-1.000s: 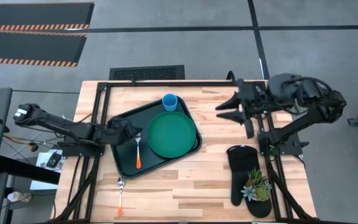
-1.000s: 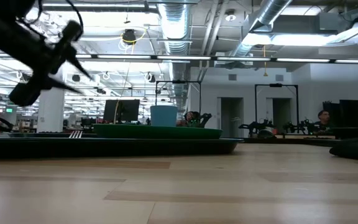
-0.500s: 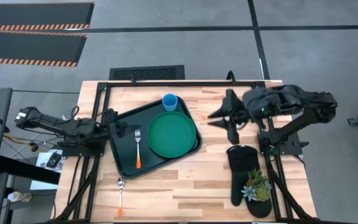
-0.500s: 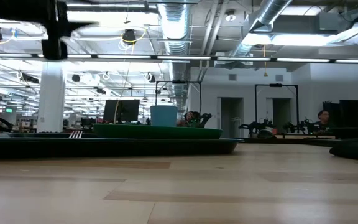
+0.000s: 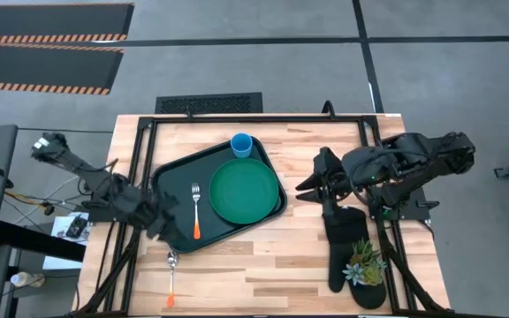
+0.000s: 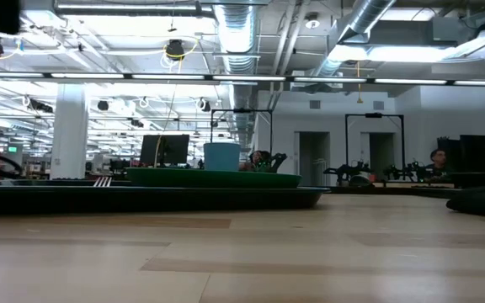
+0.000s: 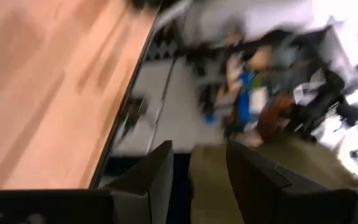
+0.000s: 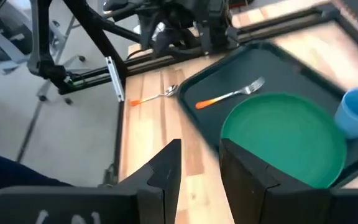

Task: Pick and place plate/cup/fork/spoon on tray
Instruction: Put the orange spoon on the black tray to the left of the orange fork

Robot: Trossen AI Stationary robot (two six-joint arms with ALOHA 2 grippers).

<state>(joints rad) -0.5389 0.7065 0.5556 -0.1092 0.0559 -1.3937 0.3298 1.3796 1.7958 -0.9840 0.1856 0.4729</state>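
Spoon [image 5: 171, 272] is the one item left off the tray, lying on bare table [image 5: 263, 274] just past the tray's [image 5: 171, 231] near-left corner, bowl toward the tray and orange handle pointing away.

Risks, as I judge them:
- The spoon is slim and flat on the wood; a grasp coming down off-centre could skid it toward the table edge, which is near.
- The left gripper [image 5: 160, 223] sits at the tray's left rim, close to the fork [image 5: 196, 212]; a careless sweep could clip the rim and shift everything on the tray.
- Free tray floor is mostly the left strip where the fork already lies, so a spoon dropped there may land across the fork.

Grippers: left fingers [image 7: 153, 174] stand parted with nothing between them. Right gripper [image 5: 318, 184] hangs over the bare wood between the tray and a black oven mitt [image 5: 346, 247]; its fingers [image 8: 166, 165] are likewise parted and empty.

Tray contents: plate [image 5: 246, 190] on the right half, lying within the right rim; cup [image 5: 242, 145] upright at the far edge, just beside the plate; fork on the left strip, tines toward the far side. I cannot tell whether the cup holds anything.
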